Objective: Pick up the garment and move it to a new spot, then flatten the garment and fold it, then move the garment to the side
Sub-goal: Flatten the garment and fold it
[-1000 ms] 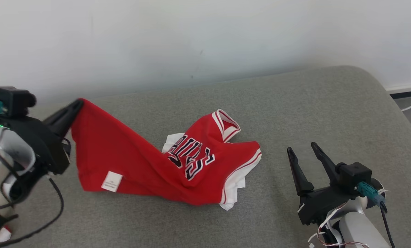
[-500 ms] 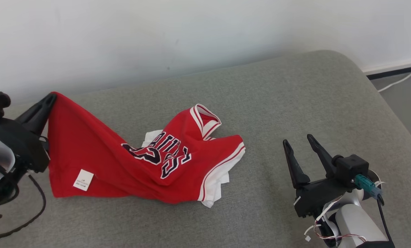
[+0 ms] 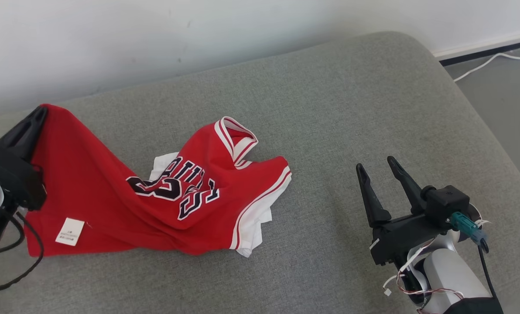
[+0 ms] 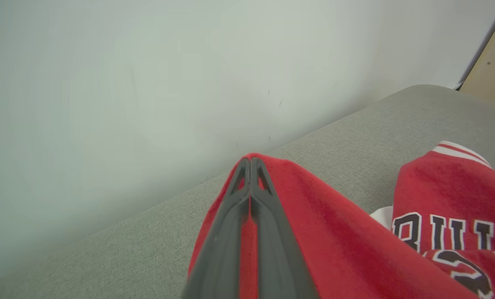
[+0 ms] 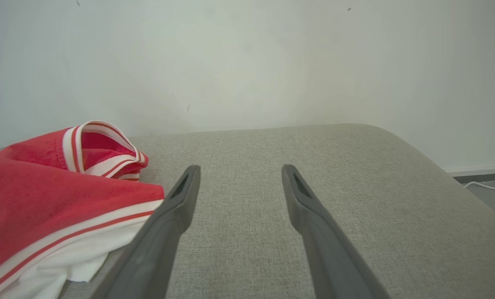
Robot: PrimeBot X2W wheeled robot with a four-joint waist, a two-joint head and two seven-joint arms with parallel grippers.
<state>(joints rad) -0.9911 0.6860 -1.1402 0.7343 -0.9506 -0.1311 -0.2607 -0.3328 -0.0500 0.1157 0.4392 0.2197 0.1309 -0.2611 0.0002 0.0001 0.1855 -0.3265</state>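
Fingers [image 4: 231, 232] of the left gripper [image 3: 39, 111] are seen pressed together w/ no gap, a red corner of the garment [image 3: 111, 187] being pinched btwn them. In the left wrist view the cloth is seen wrapped round the tips and draped away toward 4 o'clock. From that pinch, at approx. 9 o'clock in the head view, one corner is held raised and the rest is let down onto the grey cushion [image 3: 330, 109]. The long axis is judged to run 10-to-4 o'clock, from the raised corner down to the white-trimmed edge [image 3: 262, 207]. A care label [image 3: 70, 231] is shown near the garment's 7 o'clock corner, and the lettering is bunched mid-body, so the piece is not yet flattened. The right gripper [image 3: 375, 163] is held w/ fingers spread wide and nothing btwn them, over bare cushion and apart from the cloth. The trimmed edge lies at 9 o'clock from its tips, near but not touching, as is also seen in the right wrist view. The free end is thus judged nearer the right arm. A reach toward 9 o'clock would be called for if that end is to be taken and the garment drawn taut along its axis.
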